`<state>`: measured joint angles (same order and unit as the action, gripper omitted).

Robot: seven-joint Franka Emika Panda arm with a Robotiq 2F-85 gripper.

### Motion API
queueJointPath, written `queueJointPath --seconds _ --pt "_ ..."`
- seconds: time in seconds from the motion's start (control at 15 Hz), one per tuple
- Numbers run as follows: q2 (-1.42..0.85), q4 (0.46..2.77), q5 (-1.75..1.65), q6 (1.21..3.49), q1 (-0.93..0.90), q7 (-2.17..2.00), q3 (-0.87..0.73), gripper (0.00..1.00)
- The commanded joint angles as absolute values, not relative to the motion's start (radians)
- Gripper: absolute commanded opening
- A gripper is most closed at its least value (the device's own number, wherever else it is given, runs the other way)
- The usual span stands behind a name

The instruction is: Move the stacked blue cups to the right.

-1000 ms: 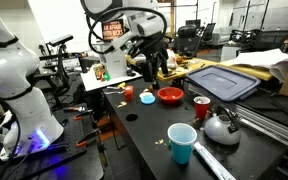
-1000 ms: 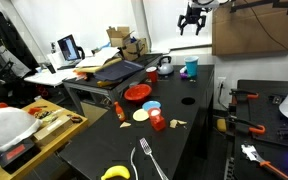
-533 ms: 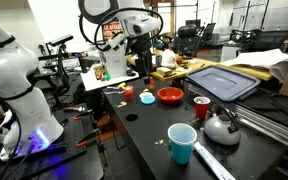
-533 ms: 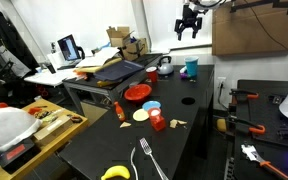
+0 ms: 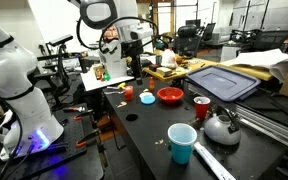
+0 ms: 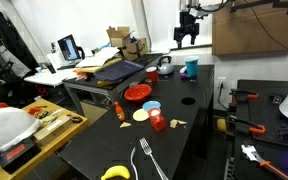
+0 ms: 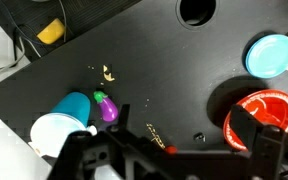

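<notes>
In an exterior view, the arm is seen raised at the upper left of the black table, its white links folded above the far edge and the wrist turned downward. The gripper is held high in the air, well above the tabletop, with nothing between its fingers. In the wrist view, the two fingers are seen wide apart at the lower edge, one at the left and one at the right, so the claw is spread and empty.

Below and right of the arm, a small blue dish is set near a red bowl. The blue cups are found further right, upright at the near edge of the table and well apart from the gripper. A red cup is placed behind them, with a kettle just beside it at the right.

In the wrist view, the cups are seen at the lower left, with a small purple object close beside them; the bowl and dish are seen at the right.
</notes>
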<state>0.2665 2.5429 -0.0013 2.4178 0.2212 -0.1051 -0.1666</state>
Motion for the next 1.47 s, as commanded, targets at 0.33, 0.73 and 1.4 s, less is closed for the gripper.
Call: queueJointPath --seconds 0.33,0.73,1.4 --pt "0.248 2.504 -0.051 2.230 0.181 -0.186 -0.087 1.00" --pt "0.225 2.448 -0.040 2.127 0.136 -0.278 -0.036 1.00" --pt "0.170 2.332 -0.028 1.964 0.072 -0.327 0.001 1.00"
